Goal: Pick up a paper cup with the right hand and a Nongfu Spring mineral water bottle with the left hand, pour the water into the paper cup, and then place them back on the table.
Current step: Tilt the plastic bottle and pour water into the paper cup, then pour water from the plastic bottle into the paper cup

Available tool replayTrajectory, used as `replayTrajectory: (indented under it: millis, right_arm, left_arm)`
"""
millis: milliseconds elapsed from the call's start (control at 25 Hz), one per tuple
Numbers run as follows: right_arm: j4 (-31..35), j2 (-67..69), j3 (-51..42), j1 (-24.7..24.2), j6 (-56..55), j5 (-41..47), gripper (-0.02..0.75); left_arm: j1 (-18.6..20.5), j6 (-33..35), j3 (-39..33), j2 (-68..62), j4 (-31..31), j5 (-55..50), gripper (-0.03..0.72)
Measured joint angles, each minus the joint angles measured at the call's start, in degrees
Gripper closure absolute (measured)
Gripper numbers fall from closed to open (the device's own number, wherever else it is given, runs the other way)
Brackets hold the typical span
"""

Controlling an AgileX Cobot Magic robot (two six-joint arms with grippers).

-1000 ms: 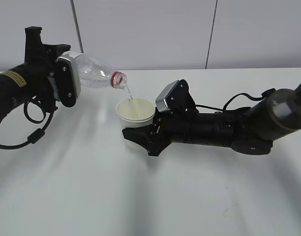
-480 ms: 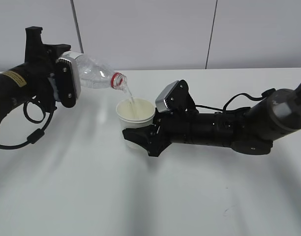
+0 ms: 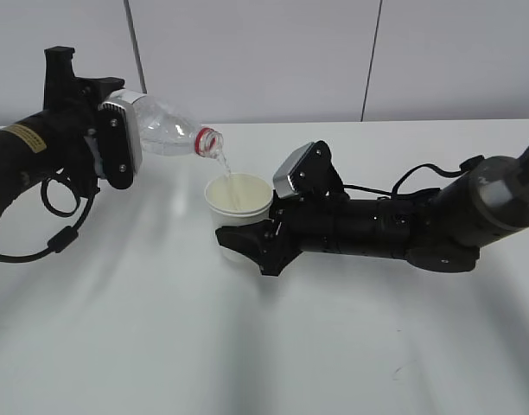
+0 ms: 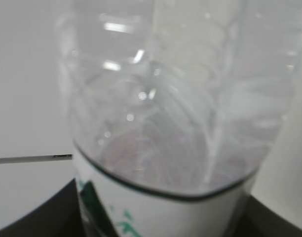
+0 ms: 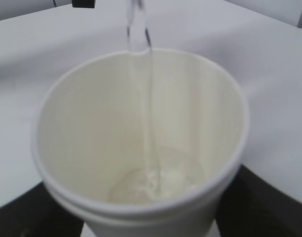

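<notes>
My left gripper (image 3: 117, 143) is shut on the clear mineral water bottle (image 3: 165, 131), held tilted with its red-ringed neck pointing right and down. A thin stream of water runs from its mouth into the white paper cup (image 3: 238, 203). My right gripper (image 3: 243, 239) is shut on the cup's lower body and holds it upright above the white table (image 3: 247, 346). In the left wrist view the bottle (image 4: 166, 113) fills the frame, its label between the dark fingers. In the right wrist view the cup (image 5: 141, 143) shows a little water at its bottom, with the stream falling in.
The white tabletop stretches around both arms, with a tiny dark mark (image 3: 396, 373) at the front right. A pale panelled wall (image 3: 290, 52) stands behind the table. The left arm's black cable (image 3: 57, 233) loops down towards the table at the left.
Nothing has visibly moved; the bottle stays tilted and water keeps running into the cup.
</notes>
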State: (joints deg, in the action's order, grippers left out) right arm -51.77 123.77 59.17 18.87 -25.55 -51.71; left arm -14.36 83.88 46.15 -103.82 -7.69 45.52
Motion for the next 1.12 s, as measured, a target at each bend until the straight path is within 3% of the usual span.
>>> replayTrajectory:
  millis: [1120]
  right_arm:
    - [-0.22, 0.00, 0.00, 0.00, 0.00, 0.11, 0.220]
  left_arm:
    - [0.00, 1.29, 0.00, 0.00, 0.00, 0.39, 0.292]
